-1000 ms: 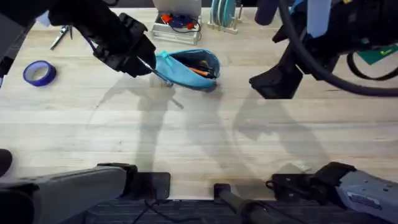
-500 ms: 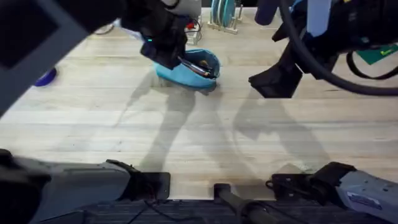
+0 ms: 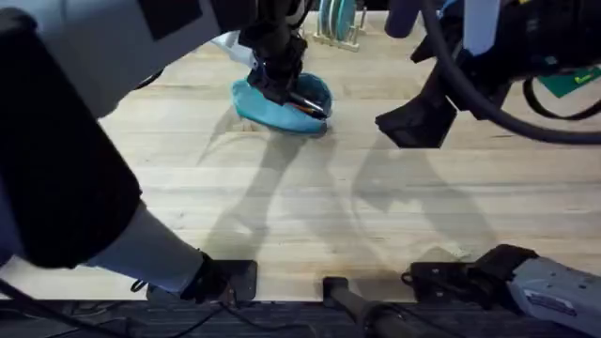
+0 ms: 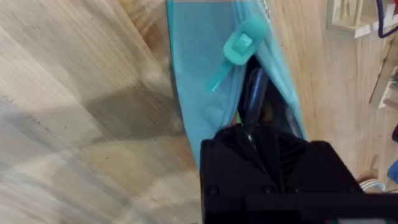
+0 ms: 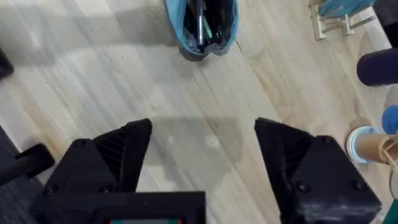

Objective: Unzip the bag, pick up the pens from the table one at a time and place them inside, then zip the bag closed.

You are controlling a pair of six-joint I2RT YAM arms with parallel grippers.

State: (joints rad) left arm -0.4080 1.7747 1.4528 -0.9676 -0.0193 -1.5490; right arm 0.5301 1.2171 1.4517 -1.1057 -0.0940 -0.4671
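The bag (image 3: 282, 101) lies on the far middle of the table (image 3: 310, 207), mouth open, with an orange pen (image 3: 302, 108) showing inside. It looks soft and light, likely to slump or slide if pulled from one end without a counter-hold. The pull tab (image 4: 241, 42) lies flat on the cloth at the end of the zipper line and is the sensible place to grip for closing; judged small and flexible, it needs a precise pinch.

The left gripper (image 3: 282, 86) reaches across, pointing steeply down onto the bag's opening; its fingers are together. The right gripper (image 5: 202, 149) hangs above bare table to the right of the bag, fingers spread wide and holding nothing.
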